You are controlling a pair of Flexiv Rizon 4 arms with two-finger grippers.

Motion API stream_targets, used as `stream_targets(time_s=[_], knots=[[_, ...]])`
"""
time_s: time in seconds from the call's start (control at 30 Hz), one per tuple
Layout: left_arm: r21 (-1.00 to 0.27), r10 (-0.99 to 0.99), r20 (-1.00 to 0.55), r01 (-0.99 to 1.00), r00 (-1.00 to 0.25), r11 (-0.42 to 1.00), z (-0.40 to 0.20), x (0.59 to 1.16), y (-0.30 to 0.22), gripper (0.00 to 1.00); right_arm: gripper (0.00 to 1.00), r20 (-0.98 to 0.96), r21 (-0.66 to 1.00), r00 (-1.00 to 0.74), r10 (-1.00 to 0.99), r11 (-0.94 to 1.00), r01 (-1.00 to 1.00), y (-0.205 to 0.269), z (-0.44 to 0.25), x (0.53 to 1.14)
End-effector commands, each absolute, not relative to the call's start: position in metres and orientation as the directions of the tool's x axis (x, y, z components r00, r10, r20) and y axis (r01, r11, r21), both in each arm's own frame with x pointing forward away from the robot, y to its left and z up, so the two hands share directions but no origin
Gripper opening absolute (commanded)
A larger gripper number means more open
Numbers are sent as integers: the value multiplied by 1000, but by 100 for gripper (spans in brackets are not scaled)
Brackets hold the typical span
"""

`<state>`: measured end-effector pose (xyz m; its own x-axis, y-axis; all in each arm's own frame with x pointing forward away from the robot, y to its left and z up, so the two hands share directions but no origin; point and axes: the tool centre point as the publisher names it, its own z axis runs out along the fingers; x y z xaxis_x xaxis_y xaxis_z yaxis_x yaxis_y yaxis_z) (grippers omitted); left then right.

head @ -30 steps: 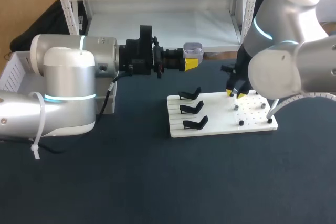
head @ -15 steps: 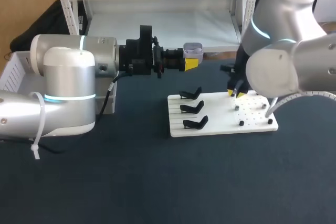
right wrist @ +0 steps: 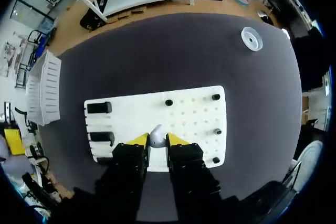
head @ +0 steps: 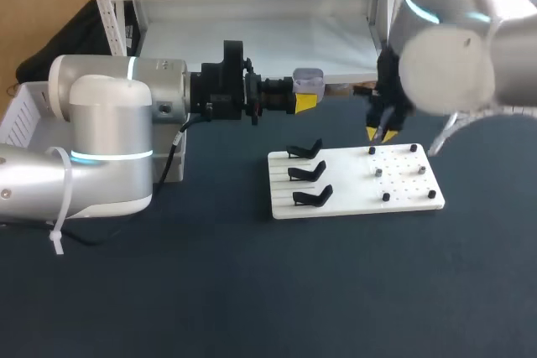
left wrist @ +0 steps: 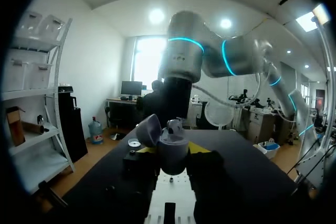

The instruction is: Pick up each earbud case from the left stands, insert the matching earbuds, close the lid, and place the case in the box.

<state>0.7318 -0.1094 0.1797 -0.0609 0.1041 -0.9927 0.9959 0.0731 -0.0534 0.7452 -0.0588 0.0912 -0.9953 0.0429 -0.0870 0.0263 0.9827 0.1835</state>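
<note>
Over the white board [head: 352, 200]: right gripper [right wrist: 156, 141] pinched tight on a small pale earbud [right wrist: 156, 132] | raised beyond the board's far left corner: left gripper [head: 305, 101] clamped around a lavender earbud case [head: 308, 81], lid open | three black stands [head: 306, 173] on the board's left half

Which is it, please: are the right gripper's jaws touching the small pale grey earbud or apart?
Touching. The right wrist view shows the small pale grey earbud pressed between both jaws of the right gripper.

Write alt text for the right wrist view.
The right gripper is shut on a small grey earbud, above a white board on the dark table. The board carries black stands at one end and dark pegs at the other.
</note>
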Motion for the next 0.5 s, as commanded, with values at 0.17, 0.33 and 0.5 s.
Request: stream_targets(time_s=[0.17, 0.33, 0.5], knots=[[-52, 102, -993, 996, -60, 74, 179, 732, -109, 0, 0, -15, 144, -993, -113, 983, -114, -46, 172, 723], [-52, 102, -993, 996, -60, 74, 179, 732, -109, 0, 0, -15, 144, -993, -113, 983, -114, -46, 172, 723], [-52, 102, -993, 996, -60, 74, 179, 732, -109, 0, 0, -15, 144, -993, -113, 983, -114, -46, 172, 723]])
